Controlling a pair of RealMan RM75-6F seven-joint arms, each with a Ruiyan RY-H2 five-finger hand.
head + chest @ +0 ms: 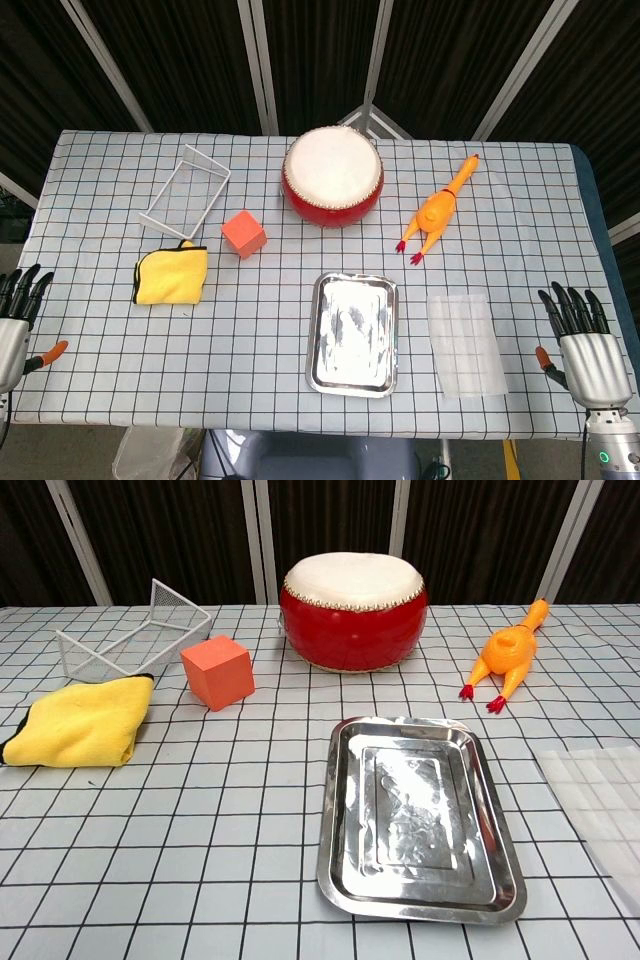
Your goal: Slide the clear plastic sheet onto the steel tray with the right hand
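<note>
The clear plastic sheet (465, 343) lies flat on the checked tablecloth, just right of the steel tray (353, 333); a narrow strip of cloth separates them. In the chest view the sheet (600, 800) runs off the right edge and the tray (417, 815) sits at centre front, with nothing in it. My right hand (583, 342) hovers at the table's right front corner, right of the sheet, fingers spread and holding nothing. My left hand (15, 318) is at the left front edge, fingers apart, also holding nothing. Neither hand shows in the chest view.
A red drum (332, 176) stands at the back centre. An orange rubber chicken (437, 210) lies behind the sheet. An orange cube (243, 233), a yellow cloth (172, 274) and a white wire basket (185, 190) occupy the left half.
</note>
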